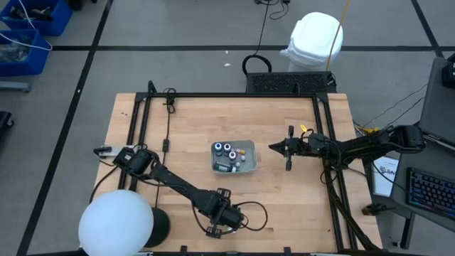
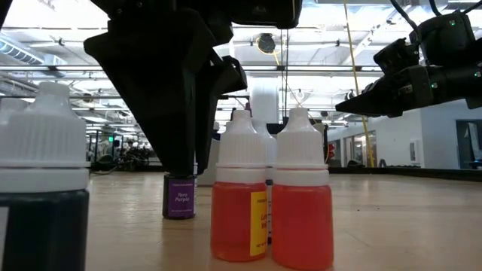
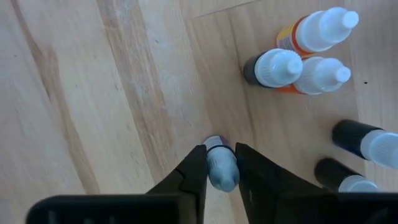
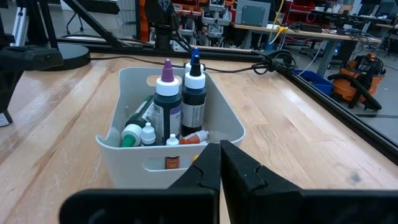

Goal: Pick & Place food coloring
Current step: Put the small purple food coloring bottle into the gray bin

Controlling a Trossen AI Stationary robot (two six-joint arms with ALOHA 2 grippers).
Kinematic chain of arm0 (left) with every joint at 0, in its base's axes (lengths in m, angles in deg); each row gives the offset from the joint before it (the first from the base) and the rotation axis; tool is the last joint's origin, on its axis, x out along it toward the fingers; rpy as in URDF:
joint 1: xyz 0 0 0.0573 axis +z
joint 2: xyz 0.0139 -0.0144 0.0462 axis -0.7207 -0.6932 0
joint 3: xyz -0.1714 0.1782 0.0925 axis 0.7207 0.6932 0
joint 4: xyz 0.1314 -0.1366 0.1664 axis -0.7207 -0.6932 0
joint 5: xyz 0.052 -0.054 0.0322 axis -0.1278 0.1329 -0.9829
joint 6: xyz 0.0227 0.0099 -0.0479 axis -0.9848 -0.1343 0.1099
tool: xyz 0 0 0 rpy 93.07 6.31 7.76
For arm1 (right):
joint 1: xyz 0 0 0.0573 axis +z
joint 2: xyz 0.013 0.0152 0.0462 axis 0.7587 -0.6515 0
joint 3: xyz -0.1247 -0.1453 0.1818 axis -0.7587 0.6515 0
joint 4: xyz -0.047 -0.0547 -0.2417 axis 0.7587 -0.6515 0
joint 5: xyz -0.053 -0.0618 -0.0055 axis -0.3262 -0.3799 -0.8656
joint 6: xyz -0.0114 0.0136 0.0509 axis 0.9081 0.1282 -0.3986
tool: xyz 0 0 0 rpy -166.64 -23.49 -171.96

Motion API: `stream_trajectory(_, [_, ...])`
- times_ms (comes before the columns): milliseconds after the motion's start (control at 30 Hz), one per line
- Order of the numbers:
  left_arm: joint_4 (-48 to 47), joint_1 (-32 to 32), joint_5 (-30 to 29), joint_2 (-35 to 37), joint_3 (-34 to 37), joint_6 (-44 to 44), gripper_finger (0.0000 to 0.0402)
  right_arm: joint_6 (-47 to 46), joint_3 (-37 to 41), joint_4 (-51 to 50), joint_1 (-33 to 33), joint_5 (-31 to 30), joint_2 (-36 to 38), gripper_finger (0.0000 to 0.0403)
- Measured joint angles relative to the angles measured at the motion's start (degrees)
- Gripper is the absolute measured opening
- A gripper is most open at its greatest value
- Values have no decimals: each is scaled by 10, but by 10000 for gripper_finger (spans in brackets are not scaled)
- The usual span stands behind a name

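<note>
The left gripper point(image 3: 221, 171), low in the middle of the frame, squeezes a tiny purple bottle point(image 3: 221, 168) so it can lift it. The other bottles point(image 3: 298, 53) stand off to the upper right (bare wood elsewhere). The right gripper point(image 4: 221, 165) waits clenched shut, holding nothing, near the tray point(image 1: 250, 158).

Two arms over a wooden table with a tray of bottles

The tray point(image 1: 249, 162) sits mid-table point(image 1: 284, 206), holding several bottles point(image 1: 227, 151). The left gripper point(image 1: 226, 222) is low at the table's near edge; the right gripper point(image 1: 274, 148) hangs just beside the tray. A white bin point(image 1: 314, 39) stands beyond the table.
</note>
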Motion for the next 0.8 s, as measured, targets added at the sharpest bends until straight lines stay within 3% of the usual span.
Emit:
stream_trajectory(300, [-35, 4, 11, 0, -14, -40, 74, -4, 0, -5, 0, 0, 0, 0])
stream_trajectory(533, [-111, 51, 17, 0, -121, -9, 63, -4, 0, -5, 0, -1, 0, 0])
stream_trajectory(800, [-141, 107, -31, 1, -232, -96, 69, -4, 0, -4, 0, -1, 0, 0])
